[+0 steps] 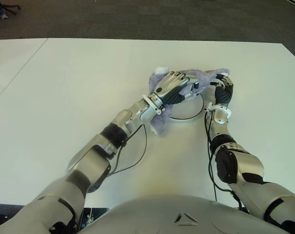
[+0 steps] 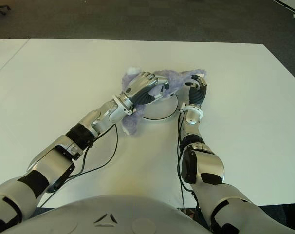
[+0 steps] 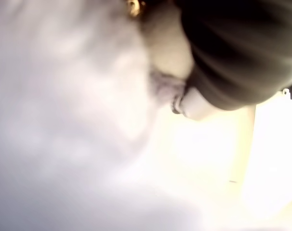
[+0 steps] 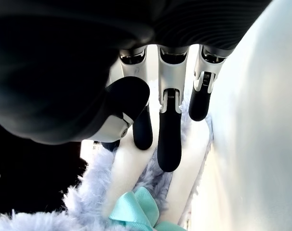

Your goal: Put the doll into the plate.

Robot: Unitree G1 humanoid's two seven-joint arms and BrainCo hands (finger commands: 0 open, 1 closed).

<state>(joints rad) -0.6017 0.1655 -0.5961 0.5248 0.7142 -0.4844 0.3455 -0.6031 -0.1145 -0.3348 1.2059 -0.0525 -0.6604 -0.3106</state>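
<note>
I see both hands at the doll over the plate, center frame: left hand, right hand.

Look past the middle and you have a wide white table filling most of both eye views, its top bare and matte. On your left a thin seam runs slantwise across it, where a second white panel meets the main one. Beyond the far edge lies dark grey carpet. Up in the far left corner of the left eye view you can make out the black legs of some chair base, too cut off to tell more
</note>
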